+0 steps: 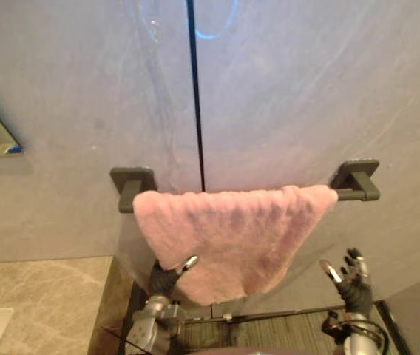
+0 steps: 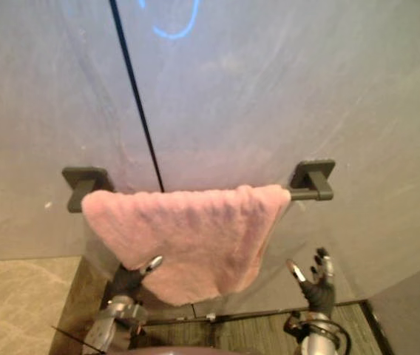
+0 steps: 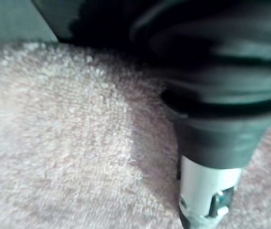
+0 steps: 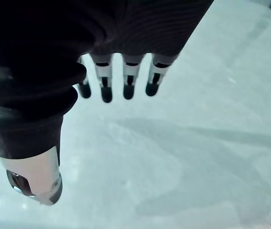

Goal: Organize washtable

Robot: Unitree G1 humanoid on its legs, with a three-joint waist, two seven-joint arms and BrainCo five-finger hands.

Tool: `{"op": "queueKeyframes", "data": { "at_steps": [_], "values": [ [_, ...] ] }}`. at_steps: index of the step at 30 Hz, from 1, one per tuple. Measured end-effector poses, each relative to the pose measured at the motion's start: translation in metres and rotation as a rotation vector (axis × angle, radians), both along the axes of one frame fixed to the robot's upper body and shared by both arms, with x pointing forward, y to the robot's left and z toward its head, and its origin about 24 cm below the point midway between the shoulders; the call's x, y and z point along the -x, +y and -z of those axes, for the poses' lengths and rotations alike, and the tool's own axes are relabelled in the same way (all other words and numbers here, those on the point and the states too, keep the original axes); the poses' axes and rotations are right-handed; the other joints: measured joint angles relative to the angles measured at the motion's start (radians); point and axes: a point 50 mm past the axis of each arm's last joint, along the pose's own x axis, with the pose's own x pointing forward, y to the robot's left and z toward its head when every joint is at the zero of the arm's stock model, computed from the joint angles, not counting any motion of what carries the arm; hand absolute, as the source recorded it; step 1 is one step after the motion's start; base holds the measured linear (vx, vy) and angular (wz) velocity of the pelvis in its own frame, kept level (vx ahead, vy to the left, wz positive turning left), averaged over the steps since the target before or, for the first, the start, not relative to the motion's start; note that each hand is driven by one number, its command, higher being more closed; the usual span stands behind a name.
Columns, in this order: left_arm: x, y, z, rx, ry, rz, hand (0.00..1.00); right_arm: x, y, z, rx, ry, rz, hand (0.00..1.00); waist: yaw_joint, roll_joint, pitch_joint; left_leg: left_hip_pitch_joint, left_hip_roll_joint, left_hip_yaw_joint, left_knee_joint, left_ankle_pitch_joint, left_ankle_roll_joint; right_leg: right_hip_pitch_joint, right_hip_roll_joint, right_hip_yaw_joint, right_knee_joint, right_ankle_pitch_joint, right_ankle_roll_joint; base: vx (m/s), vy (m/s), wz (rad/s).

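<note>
Two hands are raised toward the wall rail. The left hand sits at the lower left edge of a fluffy pink terry towel, and in its wrist view it lies right against the pile. Whether it grips the cloth or only touches it I cannot tell. The right hand is well right of the towel, released and spread, holding nothing, with the pale wall ahead of it in its own wrist view.

The towel is draped over a dark metal towel bar fixed by two square brackets to a grey marbled wall with a thin dark vertical seam. It covers nearly the whole bar, leaving only the right end bare. It hangs unevenly: the bottom edge slants and sags to a point near the middle, and the left side is drawn up short.

As I judge it, the hanging step is done and what is left here is evening out the cloth so it falls square. A beige stone surface shows at the near left, too little of it to say what else needs tidying.
</note>
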Motion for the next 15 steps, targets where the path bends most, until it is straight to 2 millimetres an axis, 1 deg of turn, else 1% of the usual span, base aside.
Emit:
{"op": "queueKeyframes", "data": {
  "at_steps": [2, 4, 6, 8, 9, 11, 12, 13, 14, 15],
  "values": [
    [0.004, 0.012, -0.004, -0.008, -0.009, -0.053, 0.00, 0.001, -0.010, -0.012, 0.041, -0.038, 0.056, 0.00, 0.001, 0.003, -0.010, -0.001, 0.002, 0.001, 0.027, -0.013, 0.002, 0.001, -0.004, -0.003, 0.024, -0.019, 0.000, 0.04, -0.009, 0.03],
    [0.005, 0.018, -0.008, -0.020, -0.017, -0.090, 0.00, 0.002, -0.015, -0.019, 0.065, -0.062, 0.082, 0.00, 0.002, 0.005, -0.018, -0.002, 0.002, 0.001, 0.039, -0.020, 0.001, 0.000, -0.007, -0.004, 0.036, -0.028, 0.001, 0.04, 0.000, 0.04],
    [0.007, 0.029, -0.014, -0.043, -0.038, -0.138, 0.00, 0.003, -0.021, -0.031, 0.102, -0.103, 0.123, 0.00, 0.003, 0.007, -0.026, -0.003, 0.002, 0.002, 0.052, -0.029, -0.002, 0.000, -0.009, -0.006, 0.050, -0.039, 0.003, 0.03, 0.002, 0.05],
    [0.007, 0.046, -0.029, -0.085, -0.092, -0.226, 0.00, 0.004, -0.029, -0.053, 0.169, -0.175, 0.179, 0.00, 0.006, 0.007, -0.032, -0.003, 0.003, 0.002, 0.067, -0.039, -0.003, 0.000, -0.012, -0.012, 0.067, -0.052, 0.003, 0.03, -0.007, 0.05],
    [0.007, 0.049, -0.034, -0.095, -0.112, -0.245, 0.00, 0.004, -0.030, -0.059, 0.191, -0.196, 0.187, 0.00, 0.006, 0.006, -0.033, -0.003, 0.003, 0.002, 0.073, -0.042, -0.003, 0.000, -0.012, -0.013, 0.070, -0.055, 0.003, 0.00, 0.000, 0.00],
    [0.007, 0.061, -0.061, -0.134, -0.227, -0.314, 0.00, 0.002, -0.031, -0.088, 0.266, -0.315, 0.207, 0.00, 0.005, 0.007, -0.042, -0.008, 0.007, 0.002, 0.090, -0.055, -0.005, 0.001, -0.012, -0.015, 0.080, -0.064, 0.004, 0.00, 0.000, 0.00],
    [0.007, 0.062, -0.069, -0.141, -0.265, -0.328, 0.00, 0.000, -0.030, -0.096, 0.280, -0.356, 0.202, 0.00, 0.005, 0.007, -0.045, -0.009, 0.008, 0.002, 0.094, -0.058, -0.006, 0.000, -0.012, -0.015, 0.083, -0.067, 0.004, 0.00, 0.000, 0.00],
    [0.008, 0.064, -0.086, -0.156, -0.347, -0.349, 0.00, -0.002, -0.025, -0.110, 0.305, -0.435, 0.185, 0.00, 0.005, 0.005, -0.057, -0.008, 0.008, 0.002, 0.096, -0.060, -0.006, -0.001, -0.012, -0.015, 0.087, -0.071, 0.003, 0.00, 0.000, 0.00],
    [0.008, 0.064, -0.095, -0.162, -0.387, -0.361, 0.00, -0.004, -0.022, -0.117, 0.312, -0.476, 0.174, 0.00, 0.005, 0.002, -0.062, -0.008, 0.009, 0.002, 0.096, -0.060, -0.006, -0.003, -0.011, -0.015, 0.087, -0.071, 0.002, 0.00, 0.000, 0.00],
    [0.010, 0.063, -0.112, -0.182, -0.470, -0.383, 0.00, -0.008, -0.015, -0.131, 0.321, -0.560, 0.143, 0.00, 0.005, 0.007, -0.073, -0.007, 0.009, 0.002, 0.095, -0.060, -0.007, -0.005, -0.011, -0.015, 0.087, -0.072, 0.001, 0.00, 0.000, 0.00]
  ]
}}
